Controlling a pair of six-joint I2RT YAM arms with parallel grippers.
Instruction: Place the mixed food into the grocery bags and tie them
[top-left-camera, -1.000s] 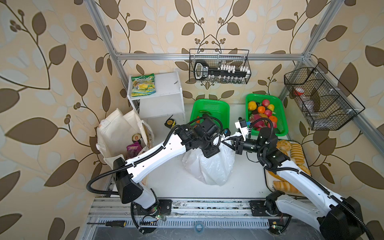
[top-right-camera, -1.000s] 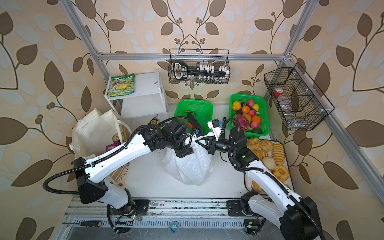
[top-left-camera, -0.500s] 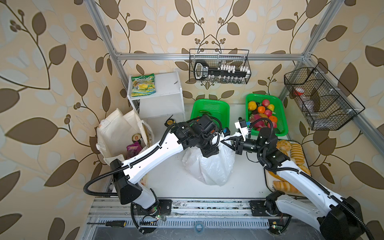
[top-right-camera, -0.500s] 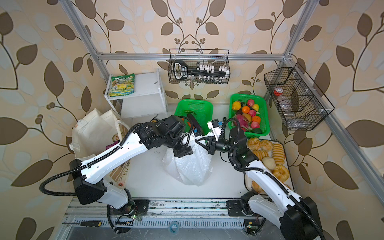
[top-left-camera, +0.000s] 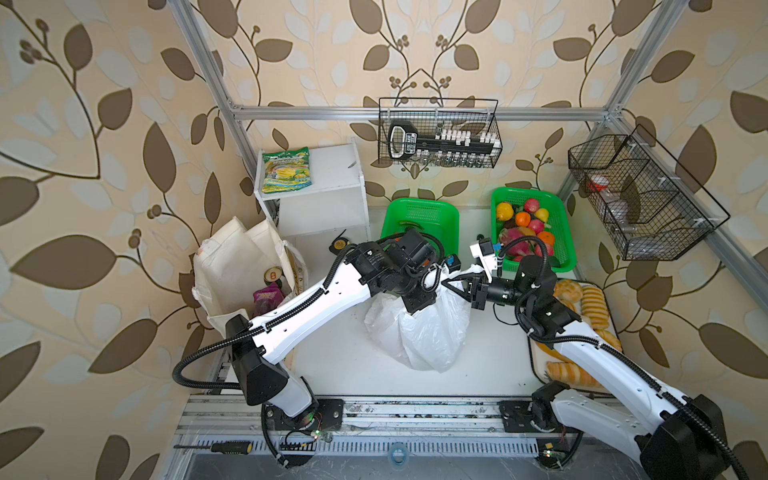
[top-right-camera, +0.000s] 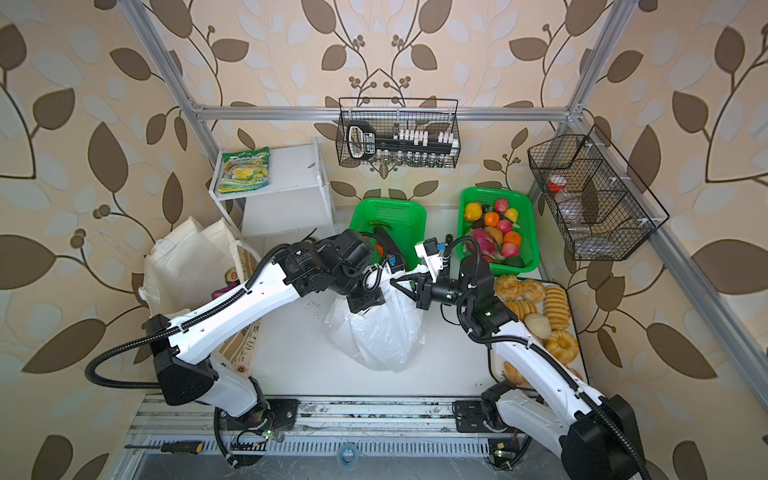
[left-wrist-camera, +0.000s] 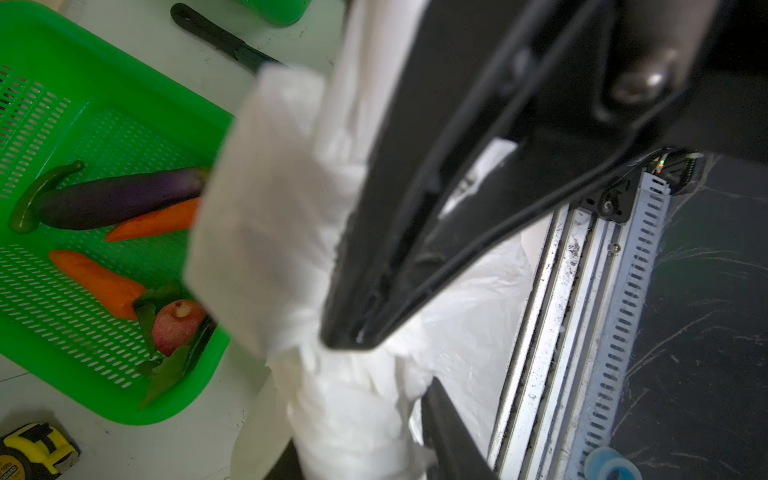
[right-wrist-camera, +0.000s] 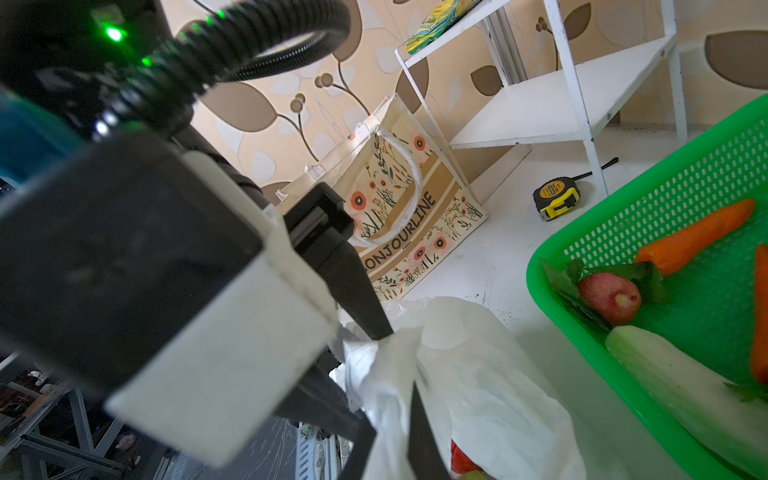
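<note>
With right tool (top-left-camera: 446, 284), pinching shut on a handle of white plastic bag (top-left-camera: 419, 336), middle of table (top-left-camera: 328, 363). With left tool (left-wrist-camera: 388, 361), straddling bag's bunched neck, partly closed; cannot tell whether gripping. Inside, only red food (right-wrist-camera: 460, 459) glimpsed.

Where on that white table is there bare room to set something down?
Bare table lies between the white plastic bag and front rail; also the white shelf beside the yellow-green packet. Crowded: left hand and right hand at the bag's top.
</note>
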